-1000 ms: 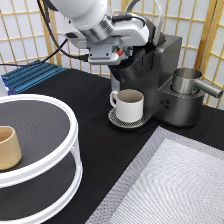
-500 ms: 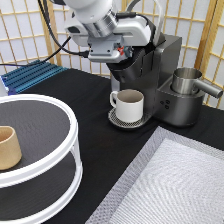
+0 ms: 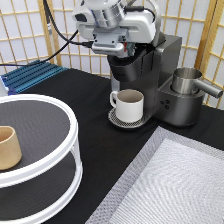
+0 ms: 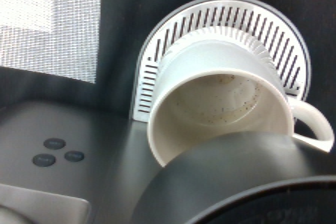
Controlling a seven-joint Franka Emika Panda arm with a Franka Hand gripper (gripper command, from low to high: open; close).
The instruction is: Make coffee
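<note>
My gripper (image 3: 128, 50) hangs just above the top of the dark coffee machine (image 3: 157, 65), over its brew head. A small red-orange and white bit shows at its tip; the fingers are closed, with no coffee pod between them. A white mug (image 3: 131, 105) with a handle stands on the machine's round drip tray (image 3: 116, 120). In the wrist view I look down into the empty mug (image 4: 217, 100) on the slotted tray (image 4: 225, 20), with the machine's dark brew head (image 4: 247, 190) in front.
A steel pitcher (image 3: 189, 80) sits on the machine's right side, and three buttons (image 4: 56, 152) show on its base. A tan handleless cup (image 3: 7, 147) stands on a white two-tier round shelf (image 3: 60, 165) at the exterior view's left. A grey mat (image 3: 175, 185) lies at the bottom right.
My gripper has moved slightly to the exterior view's right, still over the machine's top. The mug and the tan cup have not moved.
</note>
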